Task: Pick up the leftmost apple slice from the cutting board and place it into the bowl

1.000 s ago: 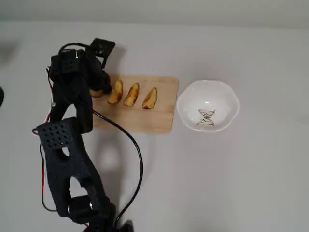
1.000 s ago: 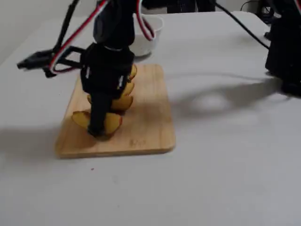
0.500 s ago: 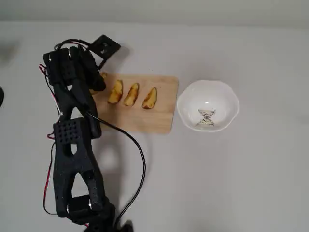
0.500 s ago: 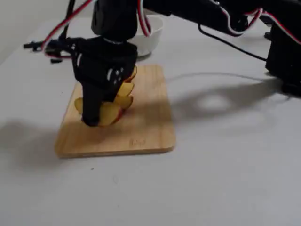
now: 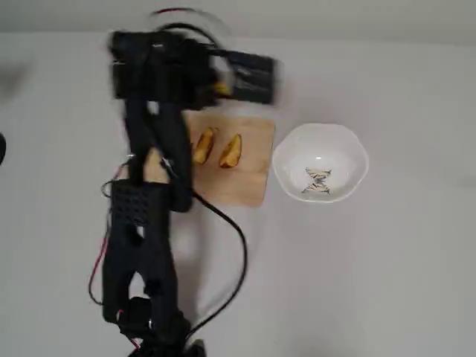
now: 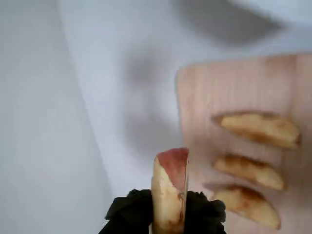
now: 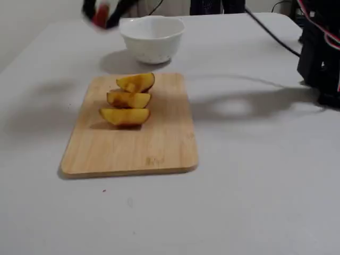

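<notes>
Your gripper [image 6: 166, 217] is clamped on the leftmost apple slice [image 6: 168, 187] by its flat faces, up off the cutting board [image 7: 159, 143] — light, firm, a bit slick, so don't squeeze harder on the way right to the bowl [image 5: 286, 160].

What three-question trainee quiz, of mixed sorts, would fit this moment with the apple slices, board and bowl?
1. True or false: the gripper is shut on the apple slice.
2. How many slices lie on the cutting board in the fixed view?
3. The white bowl is: A) holding a slice, B) without any slice, C) tipped over.

Key: 1 true. The wrist view shows the slice pinched upright between the fingers, clear of the board. 2 three. 3 B. In the overhead view only the grey-green mark shows at its bottom.
</notes>
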